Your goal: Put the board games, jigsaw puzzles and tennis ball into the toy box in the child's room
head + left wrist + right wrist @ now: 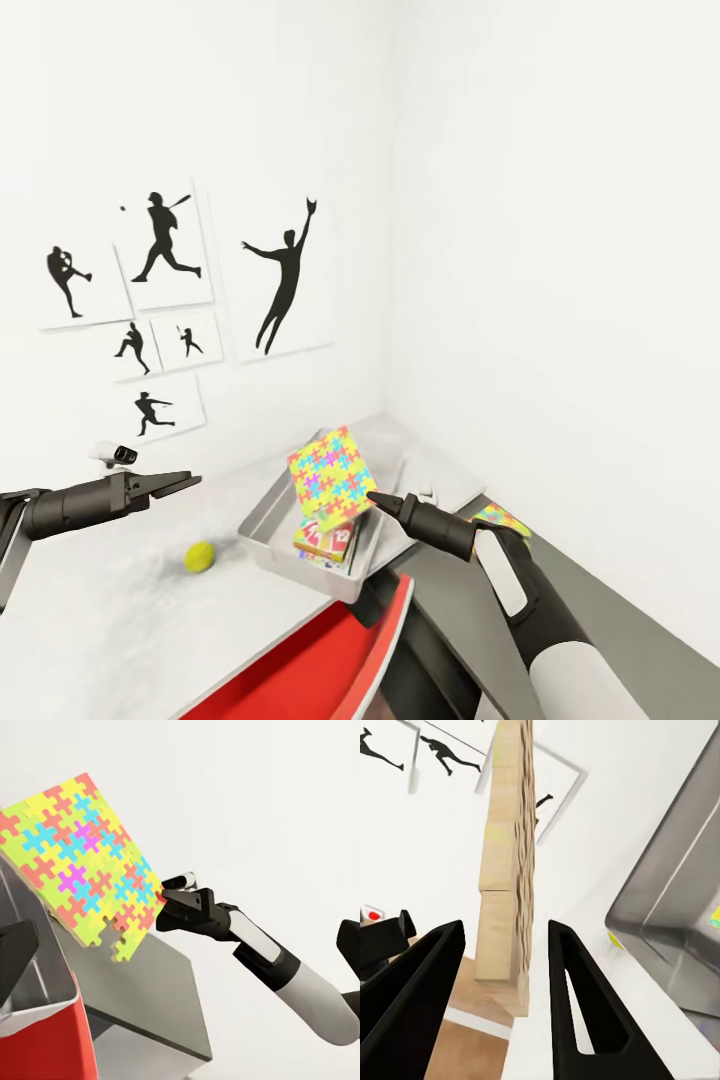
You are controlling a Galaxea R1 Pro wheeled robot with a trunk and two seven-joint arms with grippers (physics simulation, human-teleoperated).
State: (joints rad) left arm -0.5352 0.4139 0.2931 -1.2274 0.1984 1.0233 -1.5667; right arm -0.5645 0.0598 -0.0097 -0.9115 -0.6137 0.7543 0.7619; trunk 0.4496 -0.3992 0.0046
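Note:
A multicoloured jigsaw puzzle (332, 477) hangs tilted in the air over the light-grey toy box (262, 527). Its right-hand corner is at the tip of my right gripper (372, 497). In the right wrist view the puzzle (506, 870) stands edge-on between the spread fingers (435, 967), with a gap on each side. A Skip-Bo board game (326, 541) lies in the box on top of other game boxes. The tennis ball (200, 556) rests on the table (90, 620) left of the box. A second puzzle (503, 519) lies on the dark wing behind my right arm. My left gripper (185, 484) hovers open above the table, left of the ball.
A red chair (310, 650) is pushed under the table's front edge. A small white device (115, 455) sits by the wall at the back left. Baseball silhouette prints (285, 280) hang above. A flat white object (445, 478) lies in the back corner.

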